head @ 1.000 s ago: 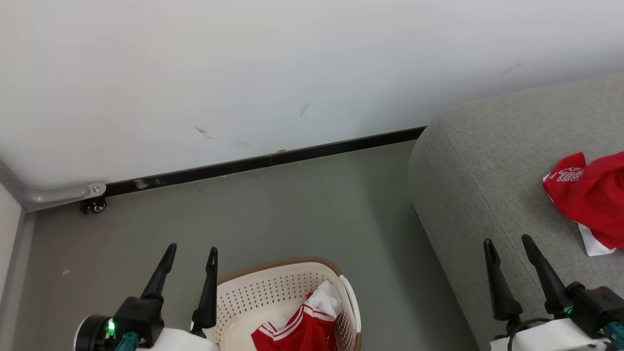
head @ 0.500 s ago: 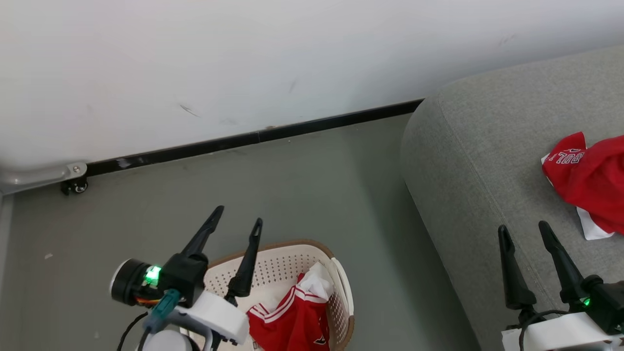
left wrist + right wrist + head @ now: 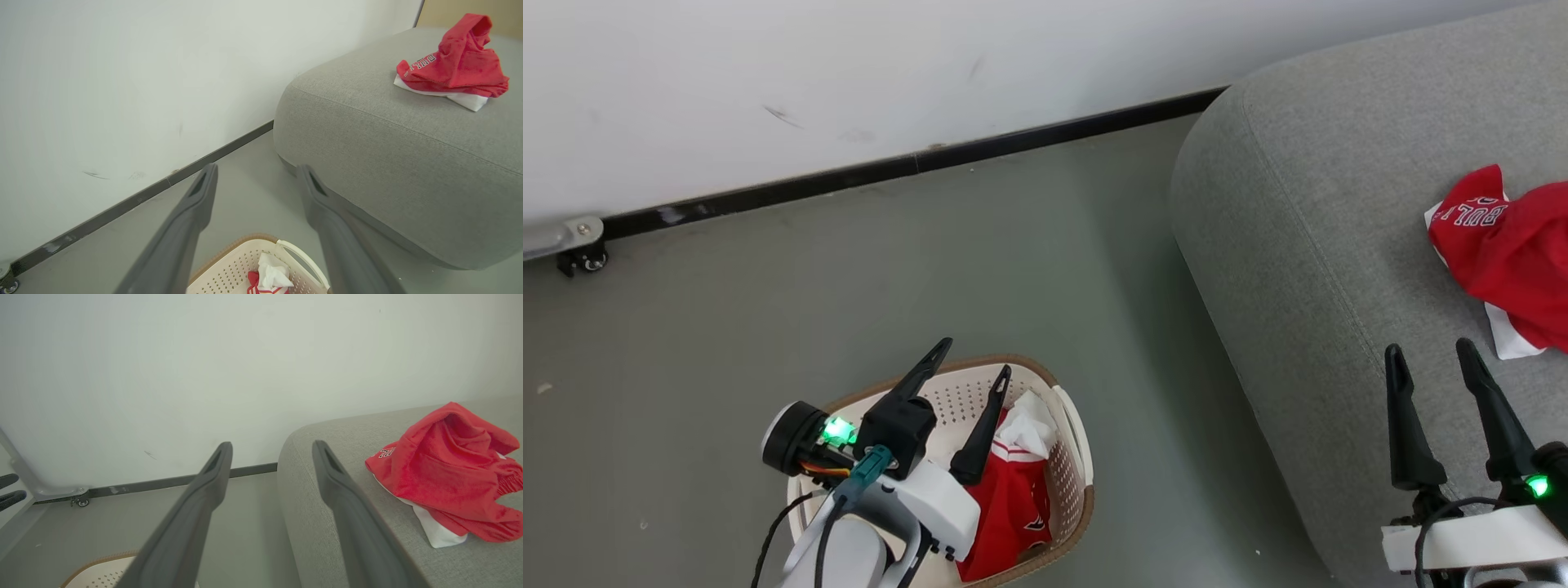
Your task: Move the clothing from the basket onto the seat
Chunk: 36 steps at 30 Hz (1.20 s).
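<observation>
On the grey floor (image 3: 849, 286), at the lower centre of the head view, stands an oval cream plastic laundry basket (image 3: 1068, 469) with perforated sides and a brown rim. A crumpled red fabric garment with white stripes (image 3: 1013, 506) lies inside it against the right wall, with white cloth bunched at its far end. The left gripper (image 3: 974, 358) hangs above the basket; its two long dark fingers are spread apart and grasp nothing. A large grey fabric-upholstered sofa (image 3: 1298, 204) with rounded edges occupies the right side, with a strip of floor between it and the basket. A second red garment with white block lettering (image 3: 1511, 253) lies crumpled on the sofa top near the right edge, with white fabric showing beneath it. The right gripper (image 3: 1429, 349) hovers over the near part of the sofa, released and empty, apart from the lettered garment. A white wall (image 3: 849, 65) with a black skirting strip (image 3: 890, 167) runs across the top.

Left wrist view: the parted fingers frame the floor and skirting strip; the far end of the basket shows at the bottom edge with white cloth and a little red inside; the sofa lies to the right, with the lettered garment heaped on top.

Right wrist view: the parted fingers point toward the wall and the rounded end of the sofa; the lettered garment rests on the sofa to the right of the right-hand finger, clear of it; the basket rim shows at the bottom left.
</observation>
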{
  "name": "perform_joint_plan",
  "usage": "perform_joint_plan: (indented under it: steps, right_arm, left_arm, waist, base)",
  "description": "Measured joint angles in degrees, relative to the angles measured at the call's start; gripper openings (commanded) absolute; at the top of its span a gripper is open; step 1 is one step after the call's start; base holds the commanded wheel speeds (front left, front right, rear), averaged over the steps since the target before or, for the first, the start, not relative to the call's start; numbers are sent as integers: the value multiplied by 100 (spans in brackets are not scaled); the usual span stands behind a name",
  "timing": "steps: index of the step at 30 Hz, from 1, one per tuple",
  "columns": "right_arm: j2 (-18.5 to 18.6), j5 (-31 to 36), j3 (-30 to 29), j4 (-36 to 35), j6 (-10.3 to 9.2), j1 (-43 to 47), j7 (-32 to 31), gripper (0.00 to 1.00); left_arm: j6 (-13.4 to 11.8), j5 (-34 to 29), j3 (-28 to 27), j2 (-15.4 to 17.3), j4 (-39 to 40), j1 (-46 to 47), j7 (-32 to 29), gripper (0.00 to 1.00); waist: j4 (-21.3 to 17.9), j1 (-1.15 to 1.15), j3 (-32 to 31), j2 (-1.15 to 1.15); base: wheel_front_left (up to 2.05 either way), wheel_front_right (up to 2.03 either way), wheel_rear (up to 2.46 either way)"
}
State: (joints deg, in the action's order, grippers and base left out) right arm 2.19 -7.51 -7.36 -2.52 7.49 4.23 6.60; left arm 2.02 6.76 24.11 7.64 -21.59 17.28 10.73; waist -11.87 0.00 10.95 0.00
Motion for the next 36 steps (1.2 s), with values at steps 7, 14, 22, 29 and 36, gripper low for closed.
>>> perform_joint_plan:
  steps: [7, 14, 22, 29, 36]
  right_arm:
    - [-1, -103, -14, -125, 0, -229, 49, 100]
    - [-2, -104, 58, -243, 0, -492, 104, 100]
    - [-2, -165, 135, -267, 0, -750, 201, 100]
    - [-2, -225, 187, -260, 0, -1004, 263, 100]
    - [-1, -298, 246, -220, 0, -1232, 360, 100]
  left_arm:
    - [10, -166, 158, -97, -382, 340, -19, 100]
    - [49, -241, 170, -46, -862, 448, -18, 100]
    - [-26, -303, 60, 79, -1246, 675, 46, 100]
    - [-52, -348, 67, 89, -1553, 841, 51, 100]
    - [-49, -408, 110, 112, -1868, 1040, 89, 100]
  waist:
    - [-138, 0, 408, 0]
    - [-273, 0, 823, 0]
    - [-430, 0, 1343, 0]
    - [-537, 0, 1713, 0]
    - [-652, 0, 2050, 0]
  base:
    - [0, 0, 0]
    - [0, 0, 0]
    - [0, 0, 0]
    - [0, 0, 0]
    - [0, 0, 0]
